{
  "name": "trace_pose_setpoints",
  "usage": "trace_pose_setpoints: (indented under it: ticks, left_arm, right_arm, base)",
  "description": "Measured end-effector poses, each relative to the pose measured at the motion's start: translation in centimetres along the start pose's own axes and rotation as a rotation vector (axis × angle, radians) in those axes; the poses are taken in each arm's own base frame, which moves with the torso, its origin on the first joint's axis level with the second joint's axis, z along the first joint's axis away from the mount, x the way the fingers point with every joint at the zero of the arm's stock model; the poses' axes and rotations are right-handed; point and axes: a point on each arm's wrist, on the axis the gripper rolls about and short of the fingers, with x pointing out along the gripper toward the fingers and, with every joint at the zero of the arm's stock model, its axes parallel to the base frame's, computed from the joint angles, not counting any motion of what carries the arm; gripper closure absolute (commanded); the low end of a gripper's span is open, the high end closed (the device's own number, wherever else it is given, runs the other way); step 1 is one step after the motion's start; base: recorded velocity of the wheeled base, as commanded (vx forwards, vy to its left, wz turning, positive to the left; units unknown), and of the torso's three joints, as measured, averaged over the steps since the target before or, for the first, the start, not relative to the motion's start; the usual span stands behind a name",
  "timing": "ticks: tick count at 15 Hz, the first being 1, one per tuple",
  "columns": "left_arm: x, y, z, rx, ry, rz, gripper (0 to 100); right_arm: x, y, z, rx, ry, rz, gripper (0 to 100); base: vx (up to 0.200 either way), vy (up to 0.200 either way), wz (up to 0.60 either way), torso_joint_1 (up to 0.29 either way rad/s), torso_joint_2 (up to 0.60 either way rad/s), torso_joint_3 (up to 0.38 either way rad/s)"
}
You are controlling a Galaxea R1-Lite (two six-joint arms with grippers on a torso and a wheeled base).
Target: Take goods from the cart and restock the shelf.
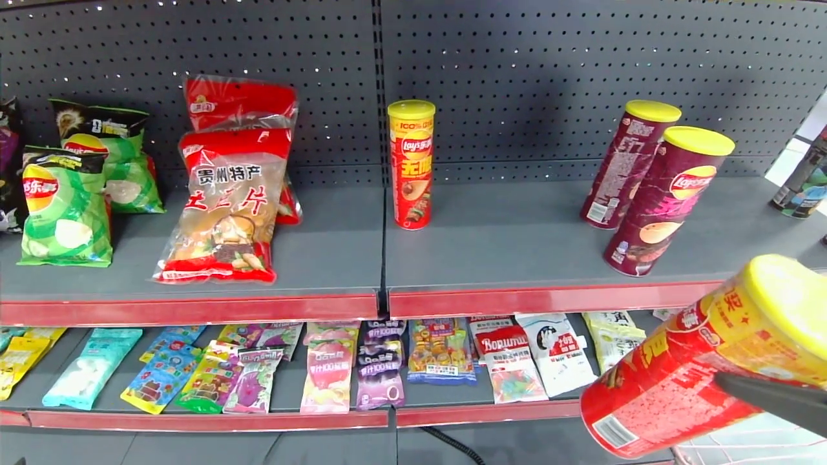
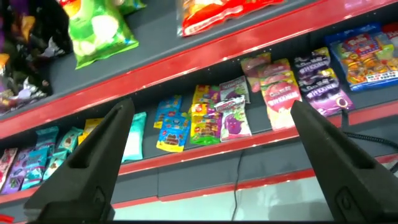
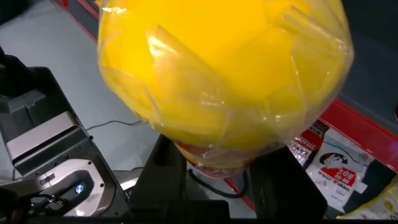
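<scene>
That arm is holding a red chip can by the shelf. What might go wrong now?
Held tilted in the right gripper, the red can may slip out. Rising, it could hit the shelf's red front edge. Set down carelessly, it might topple the two purple cans standing close together.

I see logos and Chinese print on red can (image 1: 411, 165), purple cans (image 1: 665, 200), green bags (image 1: 64, 206); barcode (image 1: 610, 431) on held can (image 1: 685, 368).
</scene>
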Motion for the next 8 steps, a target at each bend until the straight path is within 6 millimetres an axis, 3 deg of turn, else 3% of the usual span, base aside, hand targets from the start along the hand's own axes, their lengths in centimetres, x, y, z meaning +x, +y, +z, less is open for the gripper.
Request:
trace_pose_setpoints:
  ticks: [3,8]
  left_arm:
    - [0.00,0.00,0.01,-0.001,0.000,0.002,0]
    - [-0.07,0.00,0.05,0.001,-0.009,-0.010,0]
  right_arm:
    - [-0.02,0.01,0.00,-0.001,-0.002,-0.001,100]
    - [-0.03,0.10,-0.27,0.002,0.004,0.006,100]
  base:
    - [0.200,0.000,0.00,0.007,0.00,0.004]
    - [0.000,0.000,0.00,0.000,0.00,0.000]
